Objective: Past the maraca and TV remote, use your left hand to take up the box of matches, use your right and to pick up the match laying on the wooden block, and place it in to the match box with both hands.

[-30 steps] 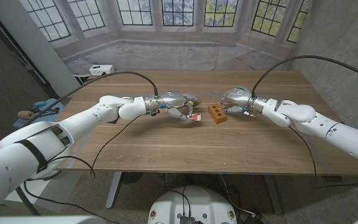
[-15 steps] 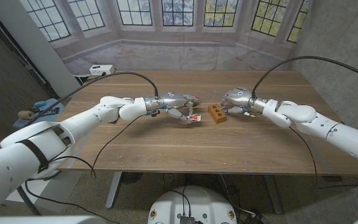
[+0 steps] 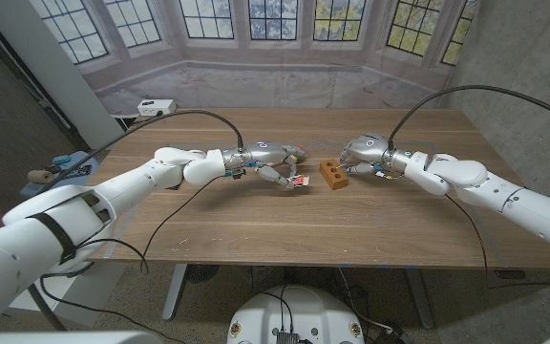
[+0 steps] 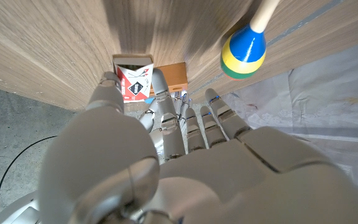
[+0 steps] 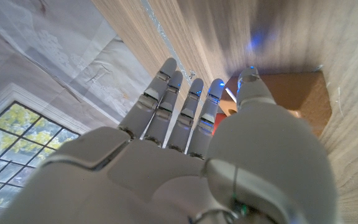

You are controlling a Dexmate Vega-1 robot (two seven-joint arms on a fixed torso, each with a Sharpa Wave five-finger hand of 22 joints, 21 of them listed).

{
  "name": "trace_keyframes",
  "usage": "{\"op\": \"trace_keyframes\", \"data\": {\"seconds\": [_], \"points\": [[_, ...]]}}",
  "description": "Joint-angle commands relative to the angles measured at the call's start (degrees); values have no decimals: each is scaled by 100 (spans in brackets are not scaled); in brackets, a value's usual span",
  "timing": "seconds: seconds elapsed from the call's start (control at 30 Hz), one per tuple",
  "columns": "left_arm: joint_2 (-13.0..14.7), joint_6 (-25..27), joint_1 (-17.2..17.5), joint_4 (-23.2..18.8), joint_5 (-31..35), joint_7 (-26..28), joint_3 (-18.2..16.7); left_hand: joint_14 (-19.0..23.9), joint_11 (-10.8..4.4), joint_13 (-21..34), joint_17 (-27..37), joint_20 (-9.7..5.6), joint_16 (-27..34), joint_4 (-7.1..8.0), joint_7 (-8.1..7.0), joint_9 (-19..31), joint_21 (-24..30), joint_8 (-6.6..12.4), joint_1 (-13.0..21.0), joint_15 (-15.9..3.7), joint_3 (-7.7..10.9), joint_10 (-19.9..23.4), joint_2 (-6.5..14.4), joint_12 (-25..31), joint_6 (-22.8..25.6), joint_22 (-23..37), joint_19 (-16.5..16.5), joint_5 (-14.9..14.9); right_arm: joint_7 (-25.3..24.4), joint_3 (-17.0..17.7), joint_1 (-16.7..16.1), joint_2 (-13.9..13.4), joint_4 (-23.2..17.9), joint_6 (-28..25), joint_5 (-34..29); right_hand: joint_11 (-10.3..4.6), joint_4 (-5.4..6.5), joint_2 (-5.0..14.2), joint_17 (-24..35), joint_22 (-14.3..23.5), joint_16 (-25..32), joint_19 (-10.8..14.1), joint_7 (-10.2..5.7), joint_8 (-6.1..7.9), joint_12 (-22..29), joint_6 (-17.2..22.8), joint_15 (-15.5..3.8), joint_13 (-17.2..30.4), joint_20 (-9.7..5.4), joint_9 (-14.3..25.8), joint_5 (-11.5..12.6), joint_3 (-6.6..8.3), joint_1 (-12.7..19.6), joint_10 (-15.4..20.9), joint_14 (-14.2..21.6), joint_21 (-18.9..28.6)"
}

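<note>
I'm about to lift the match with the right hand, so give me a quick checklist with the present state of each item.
1. Matchbox held by the left hand: ok, pinched between thumb and a finger.
2. Matchbox open to receive the match: cannot tell.
3. Right hand at the wooden block: ok, just beside it, fingers extended towards it.
4. Match lying on the block: no, none seen on its top.
5. Right hand free: no, a thin white matchstick shows between its thumb and index finger.
6. Maraca out of the way: ok, it lies apart from the matchbox.
</note>
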Motion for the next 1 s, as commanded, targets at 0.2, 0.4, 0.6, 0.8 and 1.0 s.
{"op": "trace_keyframes", "data": {"seconds": [0.2,0.4,0.6,0.8,1.0], "points": [[-110,-104,-137,292,36,146,121,37,-4,15,19,-35,5,2,-35,0,-1,23,116,-13,-12,34,173,-7,16,32,39,48,11,-41,108,103,122,61,42,0,12,-4,38,16,39,67,-1,28,50,71,-932,32,-324,29,52,-25,92,99,70,16],[-136,-137,-191,415,45,227,176,37,-11,15,18,-32,3,-1,-42,1,0,30,121,-16,-18,33,171,-8,15,32,40,49,43,-60,139,125,150,74,69,-8,8,-1,47,17,57,90,7,38,51,119,-939,36,-326,32,52,-33,123,129,106,22],[-182,-186,-262,575,62,324,251,37,-6,15,19,-32,3,3,-43,-3,0,33,118,-13,-23,37,175,-7,16,33,41,49,106,-61,138,112,116,62,92,-6,5,3,54,18,77,109,11,39,54,140,-944,39,-327,33,53,-40,149,157,145,27],[-205,-207,-313,655,73,405,316,37,-15,15,19,-31,2,3,-52,-7,-1,34,117,-16,-27,41,175,-6,17,33,37,49,153,-55,121,105,69,33,100,-14,1,0,57,19,80,113,2,33,50,138,-945,41,-329,34,53,-45,168,160,151,27],[-192,-196,-318,634,69,427,353,39,-10,16,19,-28,2,1,-56,-12,-1,40,123,-19,-29,44,178,-6,25,33,36,50,200,-12,42,40,-46,-2,133,-17,5,-1,61,20,84,118,3,29,47,139,-937,43,-328,35,52,-53,173,164,156,28]]}}
